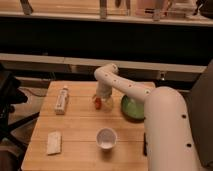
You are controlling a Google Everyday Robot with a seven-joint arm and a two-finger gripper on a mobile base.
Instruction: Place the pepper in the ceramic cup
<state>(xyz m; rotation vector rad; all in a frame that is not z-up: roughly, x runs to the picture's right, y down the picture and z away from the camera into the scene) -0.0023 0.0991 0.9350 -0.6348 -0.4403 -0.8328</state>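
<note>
The pepper [97, 104], small and red-orange, lies on the wooden table [75, 125] near its middle rear. My gripper [100, 99] hangs straight down over it at the end of the white arm, standing open around or just above the pepper; the wrist hides most of the contact, so I cannot tell whether it touches. The ceramic cup [106, 138], round and white, stands upright near the table's front edge, below and slightly right of the pepper.
A green bowl [131, 108] sits right of the gripper, partly behind the arm. A white tube with a dark label [61, 100] lies at the rear left, and a pale block [53, 142] at the front left. A dark chair [9, 102] stands left of the table.
</note>
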